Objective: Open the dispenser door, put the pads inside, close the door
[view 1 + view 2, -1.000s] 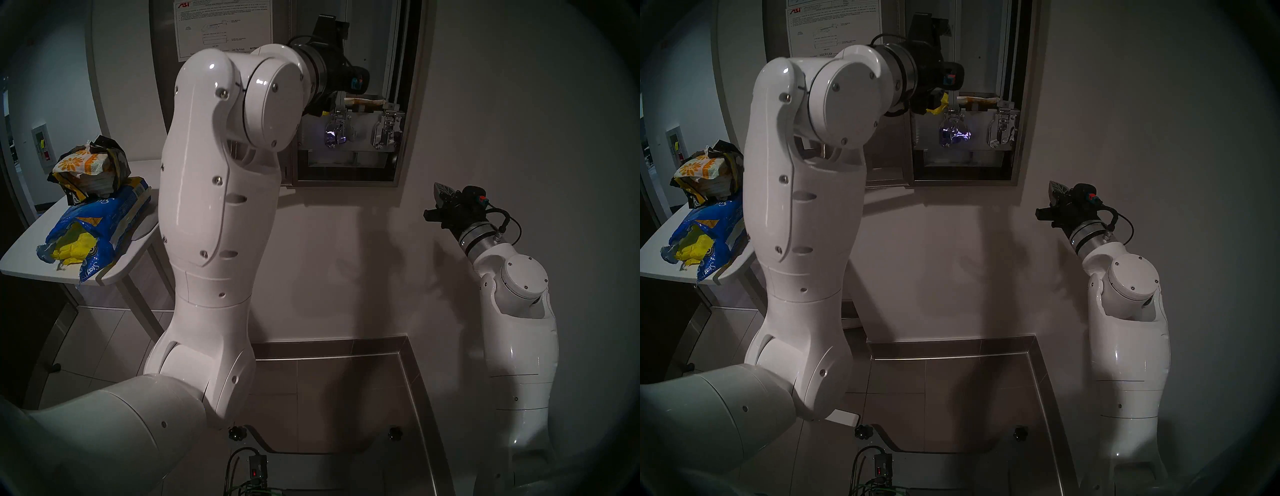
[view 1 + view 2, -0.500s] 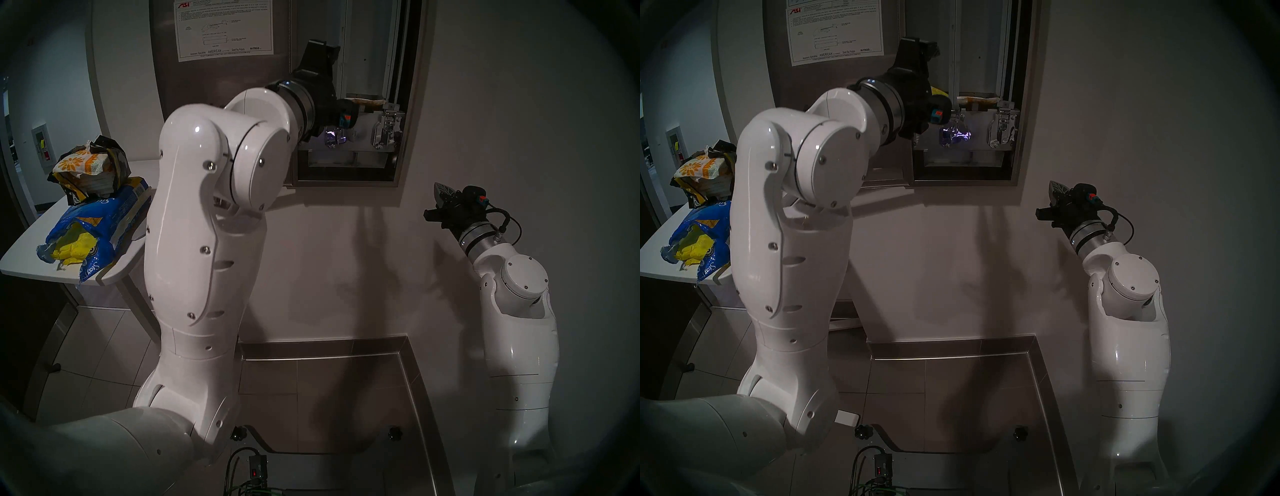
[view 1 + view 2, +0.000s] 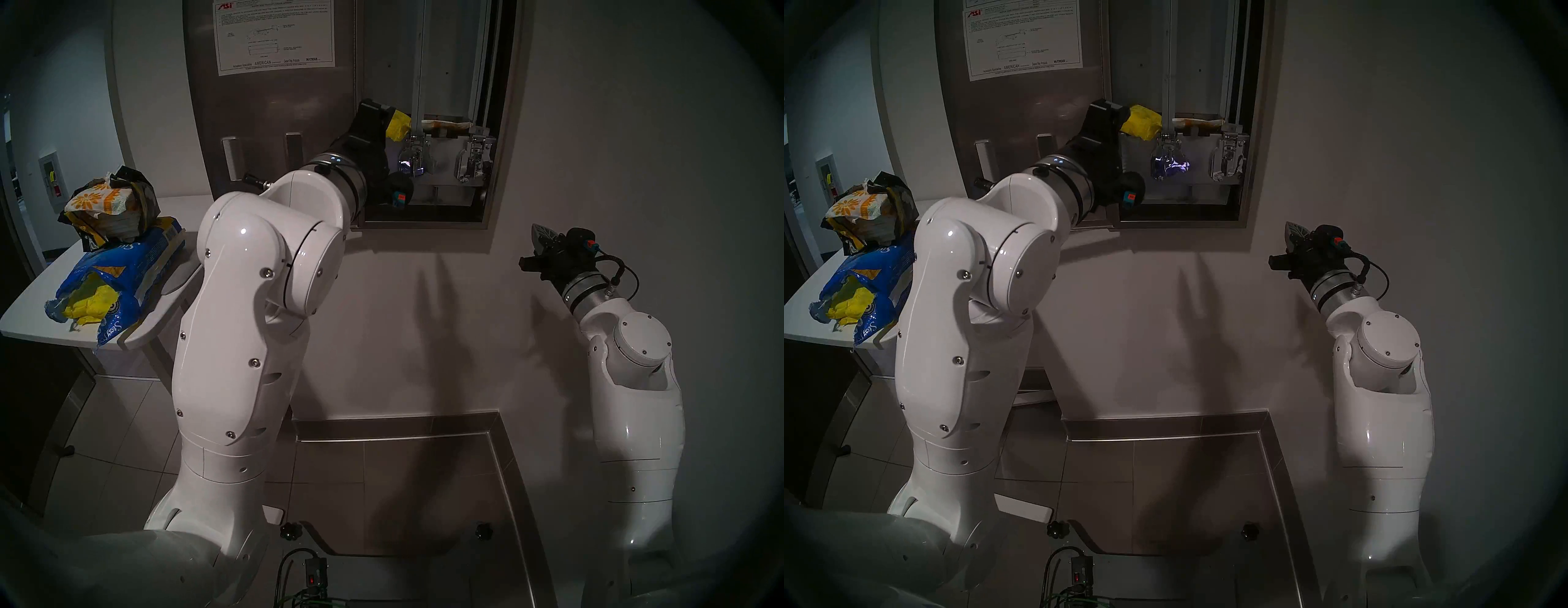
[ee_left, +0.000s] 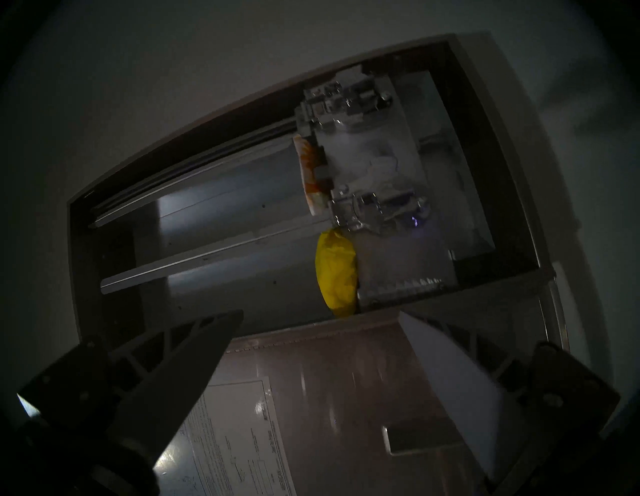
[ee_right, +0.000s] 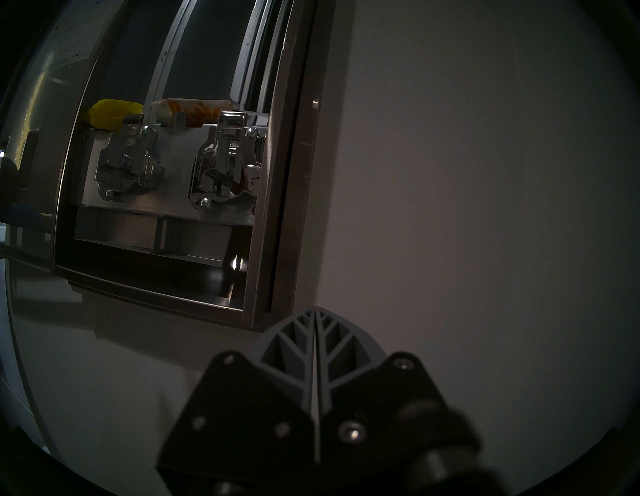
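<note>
The dispenser (image 3: pixel 502 127) hangs open on the wall, and the dispenser door (image 3: pixel 275 106) is swung out to the left with its white instruction sheet showing. One yellow pad (image 3: pixel 398 123) (image 4: pixel 336 273) lies in the left chute on top of the lever block. A white pad with orange flowers (image 3: pixel 445 124) (image 5: pixel 194 107) lies in the right chute. My left gripper (image 4: pixel 320 313) (image 3: pixel 377 112) is open and empty, just in front of the left chute beside the door's edge. My right gripper (image 5: pixel 315 311) (image 3: pixel 539 233) is shut on nothing, by the wall below and right of the dispenser.
Two chrome levers (image 3: pixel 413 161) (image 3: pixel 471 163) sit under the chutes. At the left, a small white table (image 3: pixel 38 322) carries a torn blue bag (image 3: pixel 127 276) with yellow packets spilling out and a flowered pack (image 3: pixel 102 201) on top. My left elbow stands close to it.
My left arm has dropped and drawn back from the left chute, with the wrist tilting upward. The yellow pad now shows uncovered in the chute. The right arm has not moved.
</note>
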`<state>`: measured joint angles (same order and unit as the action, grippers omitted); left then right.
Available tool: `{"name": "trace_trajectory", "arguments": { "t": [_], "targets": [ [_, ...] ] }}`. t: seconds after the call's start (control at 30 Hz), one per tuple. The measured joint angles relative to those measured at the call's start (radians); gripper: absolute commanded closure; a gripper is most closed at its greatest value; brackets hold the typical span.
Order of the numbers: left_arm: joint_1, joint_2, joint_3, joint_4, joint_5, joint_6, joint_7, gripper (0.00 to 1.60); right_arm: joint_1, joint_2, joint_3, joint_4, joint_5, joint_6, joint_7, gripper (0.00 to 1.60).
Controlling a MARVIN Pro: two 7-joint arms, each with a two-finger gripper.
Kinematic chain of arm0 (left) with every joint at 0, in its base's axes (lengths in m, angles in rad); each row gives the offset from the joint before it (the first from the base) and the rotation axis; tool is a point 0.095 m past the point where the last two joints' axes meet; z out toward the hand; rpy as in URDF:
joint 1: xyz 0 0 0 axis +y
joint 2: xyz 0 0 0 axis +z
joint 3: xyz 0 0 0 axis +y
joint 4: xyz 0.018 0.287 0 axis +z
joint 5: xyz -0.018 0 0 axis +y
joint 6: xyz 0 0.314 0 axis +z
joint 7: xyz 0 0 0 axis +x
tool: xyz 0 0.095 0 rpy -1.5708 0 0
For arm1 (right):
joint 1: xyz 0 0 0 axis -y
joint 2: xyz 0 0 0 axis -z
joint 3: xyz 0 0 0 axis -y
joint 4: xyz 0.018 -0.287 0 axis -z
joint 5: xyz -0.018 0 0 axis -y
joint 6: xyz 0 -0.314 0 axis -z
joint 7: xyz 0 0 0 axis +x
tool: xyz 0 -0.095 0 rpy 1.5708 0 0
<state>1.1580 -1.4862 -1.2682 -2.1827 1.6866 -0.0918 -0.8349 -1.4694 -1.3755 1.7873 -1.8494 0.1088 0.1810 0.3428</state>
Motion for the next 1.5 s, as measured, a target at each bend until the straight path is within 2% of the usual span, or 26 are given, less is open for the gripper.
{"name": "trace_trajectory", "arguments": {
  "t": [0.4, 0.8, 1.0, 1.03, 1.5],
  "targets": [
    [-0.001, 0.077, -0.078, 0.03, 0.056, -0.035, 0.071, 0.0, -0.001, 0.003, -0.002, 0.0, 0.003, 0.0, -0.003, 1.35],
    [-0.046, 0.139, -0.131, 0.045, 0.091, -0.098, 0.088, 0.0, -0.001, 0.005, -0.003, 0.0, 0.006, 0.0, -0.005, 1.35],
    [-0.055, 0.144, -0.136, 0.042, 0.086, -0.116, 0.082, 0.0, -0.001, 0.005, -0.004, 0.0, 0.006, 0.0, -0.005, 1.35],
    [-0.075, 0.141, -0.139, 0.023, 0.055, -0.147, 0.048, 0.0, -0.001, 0.007, -0.004, 0.0, 0.008, 0.0, -0.006, 1.35],
    [-0.081, 0.14, -0.142, 0.012, 0.075, -0.147, 0.019, 0.0, -0.002, 0.009, -0.005, 0.0, 0.01, 0.0, -0.008, 1.35]
  ]
}}
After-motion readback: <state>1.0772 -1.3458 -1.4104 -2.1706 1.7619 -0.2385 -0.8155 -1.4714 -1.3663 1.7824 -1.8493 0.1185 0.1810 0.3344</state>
